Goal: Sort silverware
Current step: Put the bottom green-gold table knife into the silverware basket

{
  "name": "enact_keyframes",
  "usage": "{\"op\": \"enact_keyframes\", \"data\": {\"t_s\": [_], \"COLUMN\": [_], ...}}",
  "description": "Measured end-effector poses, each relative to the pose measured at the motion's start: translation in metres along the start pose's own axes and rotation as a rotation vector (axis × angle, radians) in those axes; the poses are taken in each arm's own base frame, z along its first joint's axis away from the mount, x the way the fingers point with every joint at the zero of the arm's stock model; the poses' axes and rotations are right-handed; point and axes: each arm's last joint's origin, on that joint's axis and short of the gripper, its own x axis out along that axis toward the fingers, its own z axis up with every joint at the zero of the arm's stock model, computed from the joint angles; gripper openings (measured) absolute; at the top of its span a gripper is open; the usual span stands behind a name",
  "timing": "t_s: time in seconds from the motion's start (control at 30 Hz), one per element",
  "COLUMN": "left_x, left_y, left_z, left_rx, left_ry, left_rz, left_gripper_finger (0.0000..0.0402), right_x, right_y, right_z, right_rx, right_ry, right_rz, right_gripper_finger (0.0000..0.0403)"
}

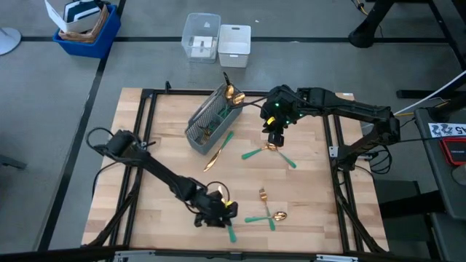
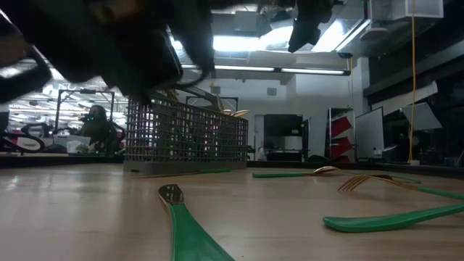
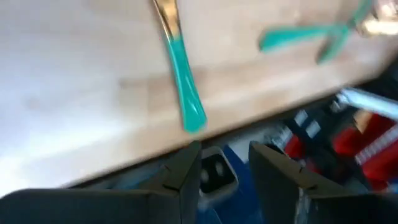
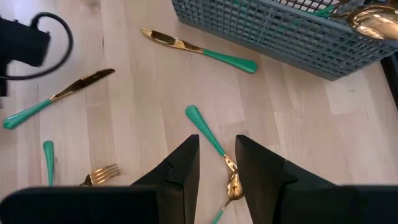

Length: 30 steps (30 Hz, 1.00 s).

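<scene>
Wooden desk [image 1: 175, 145], mesh caddy [image 1: 211, 120] at rear. Right gripper [image 4: 217, 163], fingers parted and empty, hovers directly over crossed silverware [image 1: 271, 151]; handle runs diagonally between them. Left gripper [image 3: 224, 171], also parted, empty, near front-edge knife [image 3: 180, 74].

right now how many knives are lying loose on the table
2. One lies just beside the grey caddy, the knife pointing along its side. The other knife lies near the table's front edge by the left gripper. More may be hidden inside the caddy.
</scene>
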Motion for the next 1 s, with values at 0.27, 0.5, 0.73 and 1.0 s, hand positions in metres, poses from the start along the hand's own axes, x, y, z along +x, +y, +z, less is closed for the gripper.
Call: {"op": "enact_keyframes", "data": {"t_s": [0.27,0.5,0.73,1.0], "left_x": [0.009,0.008,0.008,0.008], "left_y": [-0.008,-0.006,-0.001,-0.003], "left_z": [0.021,0.022,0.02,0.02], "left_rx": [-0.027,-0.067,-0.081,-0.081], "left_ry": [-0.179,-0.212,-0.224,-0.236], "left_rz": [0.144,0.159,0.184,0.165], "left_gripper_finger": [0.0125,0.0125,0.0125,0.0125], "right_x": [0.0,0.0,0.0,0.0], "right_y": [0.0,0.0,0.0,0.0], "right_z": [0.0,0.0,0.0,0.0], "right_rx": [0.0,-0.001,-0.002,-0.031], "right_ry": [0.0,0.0,-0.001,0.0], "right_rz": [0.0,0.0,0.0,0.0], "right_gripper_finger": [0.0108,0.0108,0.0108,0.0108]}}
